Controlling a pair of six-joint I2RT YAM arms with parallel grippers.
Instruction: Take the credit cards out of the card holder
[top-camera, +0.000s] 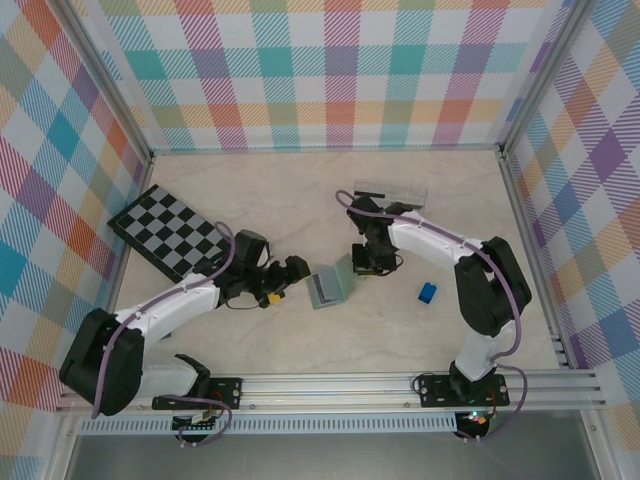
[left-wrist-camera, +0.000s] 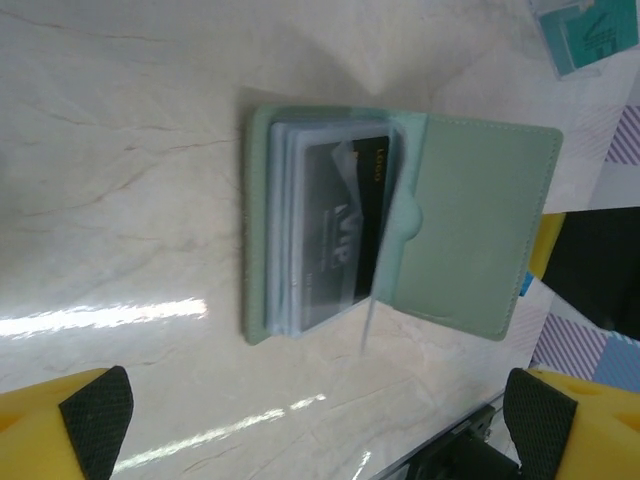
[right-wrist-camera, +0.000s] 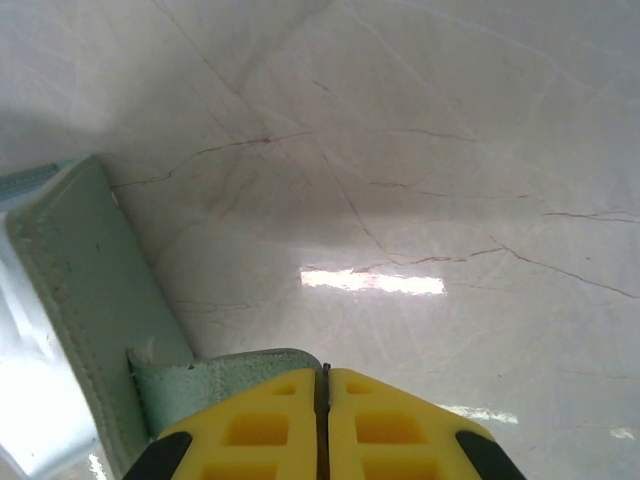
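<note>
My left gripper (left-wrist-camera: 325, 432) hangs wide open, its yellow fingers (left-wrist-camera: 60, 430) spread to either side of the card holder (left-wrist-camera: 400, 225), not touching it. The holder lies open near the middle of the table (top-camera: 260, 190), cover propped up at an angle. A dark credit card (left-wrist-camera: 345, 235) sits in the clear sleeves inside. My right gripper (right-wrist-camera: 325, 405) is closed, fingertips pressed together at the snap tab (right-wrist-camera: 200, 375) on the holder's far edge; I cannot tell whether the tab is pinched. Beyond the holder, a teal card (left-wrist-camera: 590, 35) rests in a clear tray (top-camera: 390, 192).
</note>
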